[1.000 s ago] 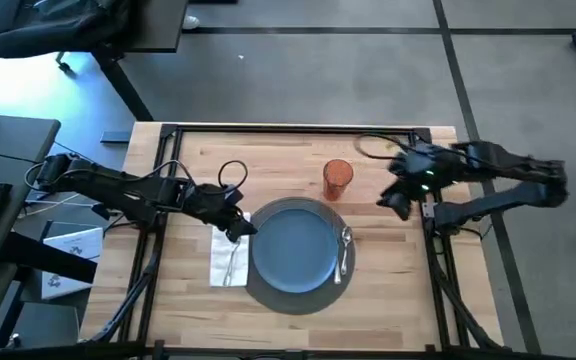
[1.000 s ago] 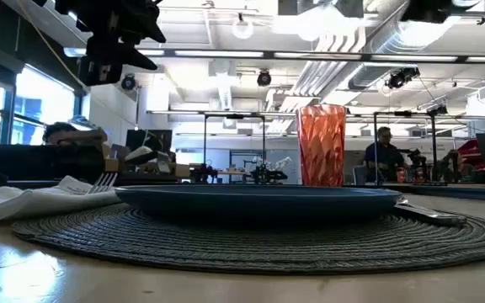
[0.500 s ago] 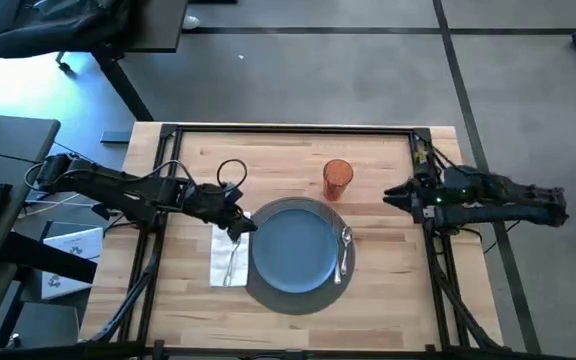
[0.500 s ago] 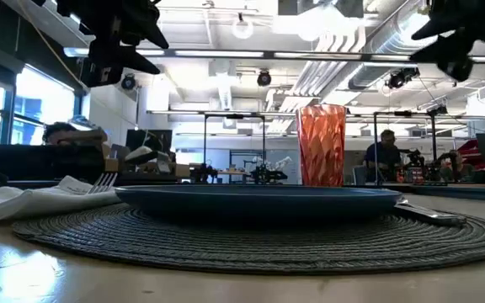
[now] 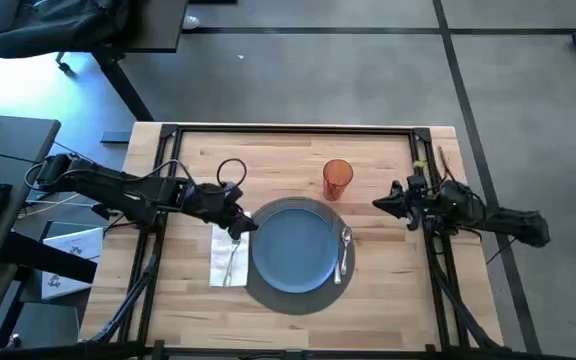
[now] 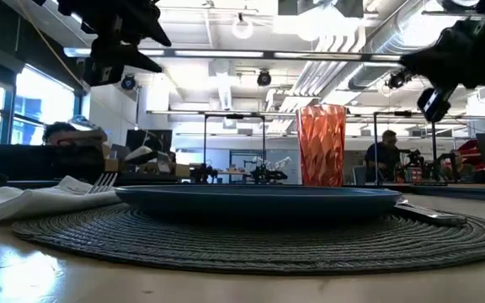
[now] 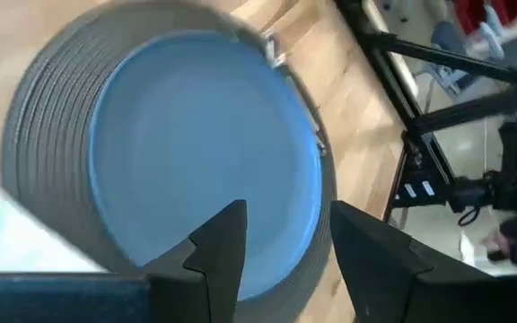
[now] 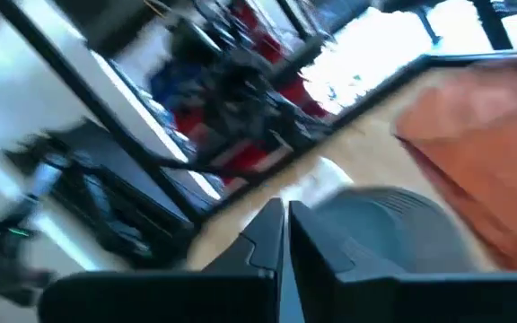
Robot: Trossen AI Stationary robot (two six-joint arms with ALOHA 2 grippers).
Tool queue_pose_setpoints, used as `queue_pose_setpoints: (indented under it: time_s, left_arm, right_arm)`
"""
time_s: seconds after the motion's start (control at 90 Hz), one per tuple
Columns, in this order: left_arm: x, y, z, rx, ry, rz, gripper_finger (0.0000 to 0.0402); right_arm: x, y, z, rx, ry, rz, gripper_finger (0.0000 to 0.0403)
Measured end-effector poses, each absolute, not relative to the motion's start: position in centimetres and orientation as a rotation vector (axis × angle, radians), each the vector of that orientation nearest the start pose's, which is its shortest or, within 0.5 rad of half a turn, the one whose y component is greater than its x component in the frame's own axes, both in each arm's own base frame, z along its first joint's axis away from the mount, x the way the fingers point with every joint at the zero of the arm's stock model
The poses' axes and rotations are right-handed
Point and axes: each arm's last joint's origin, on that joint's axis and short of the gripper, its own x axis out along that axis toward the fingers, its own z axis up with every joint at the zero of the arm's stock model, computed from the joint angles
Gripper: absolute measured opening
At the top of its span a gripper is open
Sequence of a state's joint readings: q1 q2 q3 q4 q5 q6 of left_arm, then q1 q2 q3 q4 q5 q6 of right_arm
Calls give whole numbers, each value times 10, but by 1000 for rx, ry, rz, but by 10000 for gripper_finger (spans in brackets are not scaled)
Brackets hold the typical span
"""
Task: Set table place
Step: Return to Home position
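Left gripper: fingers apart, nothing between them. It hangs over the left rim of the grey mat, where the mat meets the white napkin.
Right gripper: fingers pressed together, empty. It's up off the tabletop, between the orange cup and the right edge, not touching the cup.
Mat sits about midway between the tabletop's left and right edges, closer to the near edge. Blue plate is centred on it.
Napkin is against the mat's left rim, with the fork lying on it.
Spoon is on the mat's right rim, beside the plate.
Cup stands upright on bare wood just off the mat's far-right rim.
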State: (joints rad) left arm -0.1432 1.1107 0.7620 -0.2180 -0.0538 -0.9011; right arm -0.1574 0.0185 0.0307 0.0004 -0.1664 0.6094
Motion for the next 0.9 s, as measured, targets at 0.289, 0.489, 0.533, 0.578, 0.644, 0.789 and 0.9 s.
queue_pose_setpoints:
  time_s: [0.289,0.489,0.533,0.578,0.644,0.789,0.9]
  left_arm:
    - [209,-21,263,-559,346,158,83]
    - [170,-15,230,-568,234,110,24]
    - [162,-15,225,-572,194,77,13]
    - [154,-14,218,-571,161,45,5]
    - [144,-14,208,-546,112,9,3]
    - [127,-10,185,-435,21,28,4]
    - [121,-8,167,-398,35,85,5]
  right_arm:
    - [97,-10,170,571,21,3,20]
    - [97,-10,170,571,21,3,20]
    - [97,-10,170,571,21,3,20]
    - [97,-10,170,571,21,3,20]
    - [97,-10,170,571,21,3,20]
    - [97,-10,170,571,21,3,20]
    - [97,-10,170,571,22,4,20]
